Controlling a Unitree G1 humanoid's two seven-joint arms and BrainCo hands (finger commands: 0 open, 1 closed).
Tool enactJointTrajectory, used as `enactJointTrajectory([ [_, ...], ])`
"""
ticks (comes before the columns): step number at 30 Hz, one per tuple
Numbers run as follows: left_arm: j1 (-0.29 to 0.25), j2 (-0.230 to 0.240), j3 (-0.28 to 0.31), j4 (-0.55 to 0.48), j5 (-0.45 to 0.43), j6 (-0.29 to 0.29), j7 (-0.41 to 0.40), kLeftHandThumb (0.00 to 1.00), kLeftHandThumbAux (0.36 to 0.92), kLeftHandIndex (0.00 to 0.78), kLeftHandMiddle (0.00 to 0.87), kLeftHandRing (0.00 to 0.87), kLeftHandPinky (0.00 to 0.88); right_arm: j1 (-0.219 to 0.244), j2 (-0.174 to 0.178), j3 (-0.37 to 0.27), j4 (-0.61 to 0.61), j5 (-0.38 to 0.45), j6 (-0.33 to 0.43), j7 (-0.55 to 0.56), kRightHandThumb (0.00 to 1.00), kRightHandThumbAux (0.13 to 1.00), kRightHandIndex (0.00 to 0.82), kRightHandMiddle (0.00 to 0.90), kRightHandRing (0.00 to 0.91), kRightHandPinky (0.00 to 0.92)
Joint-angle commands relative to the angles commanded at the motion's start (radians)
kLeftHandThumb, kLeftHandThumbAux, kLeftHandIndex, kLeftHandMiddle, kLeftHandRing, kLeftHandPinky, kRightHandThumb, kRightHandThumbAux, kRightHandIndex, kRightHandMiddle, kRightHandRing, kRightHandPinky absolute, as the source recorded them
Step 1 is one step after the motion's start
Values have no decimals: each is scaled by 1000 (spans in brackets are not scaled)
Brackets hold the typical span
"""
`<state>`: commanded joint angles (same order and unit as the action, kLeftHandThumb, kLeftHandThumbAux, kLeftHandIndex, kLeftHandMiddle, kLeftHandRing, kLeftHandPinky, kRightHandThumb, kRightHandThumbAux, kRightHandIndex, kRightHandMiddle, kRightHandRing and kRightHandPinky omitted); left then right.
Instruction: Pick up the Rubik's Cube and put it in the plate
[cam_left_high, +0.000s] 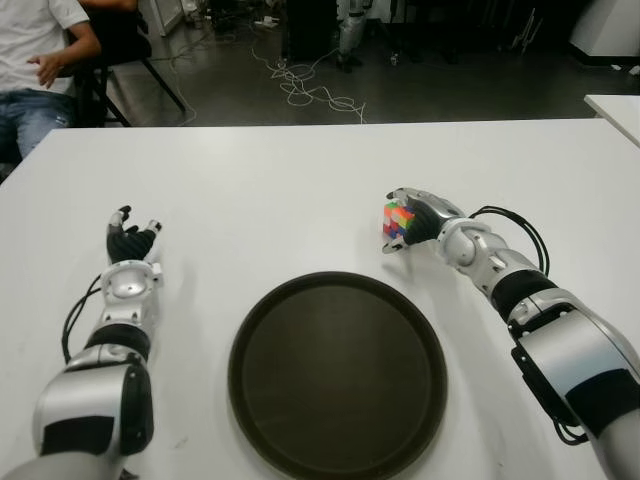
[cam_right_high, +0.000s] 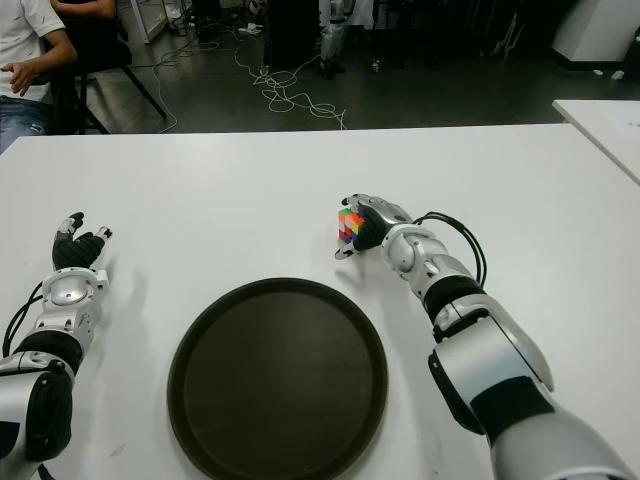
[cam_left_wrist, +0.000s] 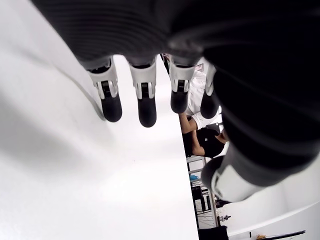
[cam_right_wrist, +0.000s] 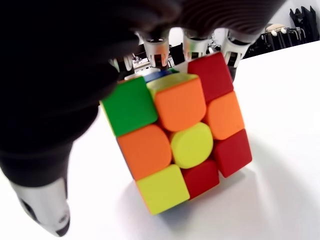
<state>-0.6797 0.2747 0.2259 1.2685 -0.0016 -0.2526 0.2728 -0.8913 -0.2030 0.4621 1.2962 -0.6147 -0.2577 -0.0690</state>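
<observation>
Left hand (cam_left_high: 128, 243) sits out on the left of the white table (cam_left_high: 300, 180), fingers loosely spread, holding nothing. The round dark brown plate (cam_left_high: 338, 375) is in the middle, near edge. Just past its far right rim, the right hand (cam_left_high: 415, 222) is open around the multicoloured Rubik's Cube (cam_right_wrist: 180, 135); only its wrist view shows the cube's bottom corner touching the table.

My right hand (cam_left_high: 418, 222) is open around the Rubik's Cube (cam_left_high: 398, 221) just beyond the plate (cam_left_high: 338, 372), off its far right rim. Bare white surface (cam_left_high: 300, 190) between cube and rim, nothing blocking. Plate interior open, low rim only. My left hand (cam_left_high: 130, 250) is well left of the plate, fingers loose. Person (cam_left_high: 40, 60) seated far beyond the plate, off the surface.
</observation>
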Motion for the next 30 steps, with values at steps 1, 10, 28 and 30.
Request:
enactJointTrajectory([
  [1, 0, 0, -1, 0, 1, -1, 1, 92, 737, 44, 61, 89, 113, 0, 1, 0, 0, 0, 0, 0, 0, 705, 0, 0, 0, 0],
  [10, 2, 3, 0, 1, 1, -1, -4, 79, 739, 45, 70, 88, 105, 5, 1, 6, -3, -3, -2, 16, 0, 685, 0, 0, 0, 0],
  [28, 2, 4, 2, -1, -3, 0, -15, 99, 733, 46, 57, 78, 100, 25, 11, 10, 4, -3, 10, 27, 0, 661, 0, 0, 0, 0],
  [30, 2, 4, 2, -1, -2, 0, -15, 99, 734, 42, 56, 78, 100, 24, 10, 10, 1, -3, 9, 34, 0, 670, 0, 0, 0, 0],
])
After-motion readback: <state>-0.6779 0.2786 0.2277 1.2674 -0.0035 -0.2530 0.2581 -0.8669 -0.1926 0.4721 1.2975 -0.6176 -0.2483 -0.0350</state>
